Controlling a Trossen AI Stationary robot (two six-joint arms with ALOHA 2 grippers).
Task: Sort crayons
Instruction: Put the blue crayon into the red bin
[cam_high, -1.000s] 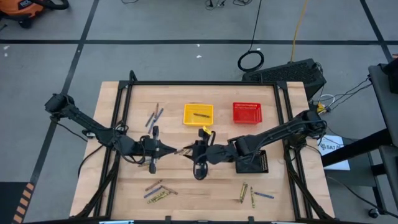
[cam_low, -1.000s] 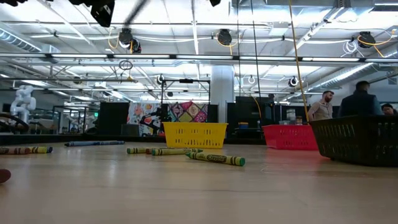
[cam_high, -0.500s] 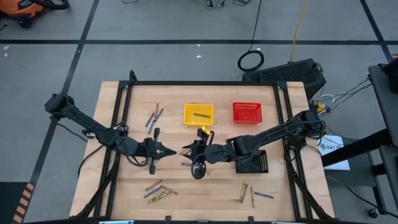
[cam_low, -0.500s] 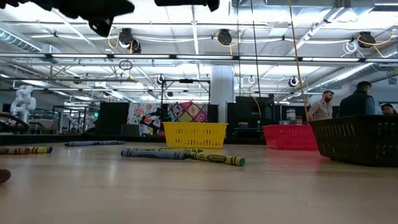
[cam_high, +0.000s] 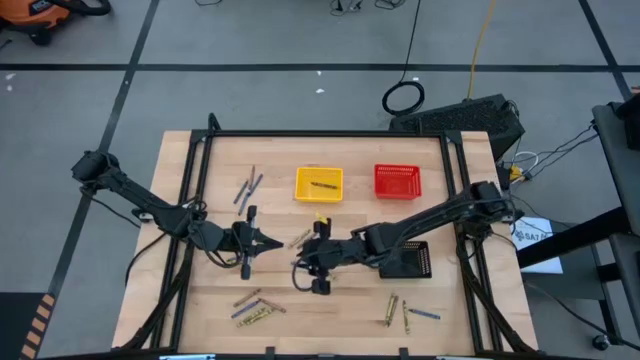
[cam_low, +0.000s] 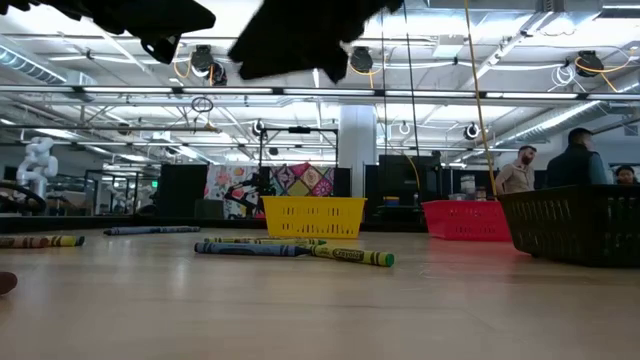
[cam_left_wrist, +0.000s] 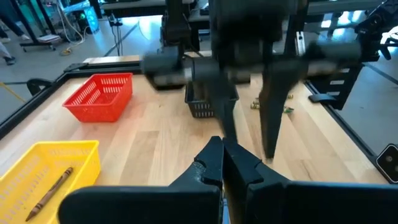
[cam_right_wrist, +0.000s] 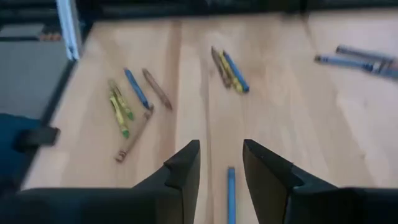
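The left gripper's (cam_left_wrist: 222, 149) fingers are pressed tip to tip with nothing between them. The right gripper's (cam_right_wrist: 221, 165) fingers stand well apart and empty, straddling a blue crayon (cam_right_wrist: 231, 193) that lies flat on the wood well below them.

That crayon is the news. A second ago the two grippers were nose to nose at mid-table and no blue stick lay there; now it rests on the table (cam_high: 460, 300), next to a yellow-green crayon (cam_low: 350, 256). I'd guess a hand-over slipped, so this one has to be picked up again before it reaches a basket.

The right arm has dipped near the meeting point and reaches across the table from its far corner, wrist tipped down over the fallen crayon. The left arm stays stretched toward the middle, hovering. Only one brown crayon (cam_high: 321, 185) sits in the yellow basket (cam_high: 302, 176). The other crayons (cam_high: 255, 308) are scattered on the table.
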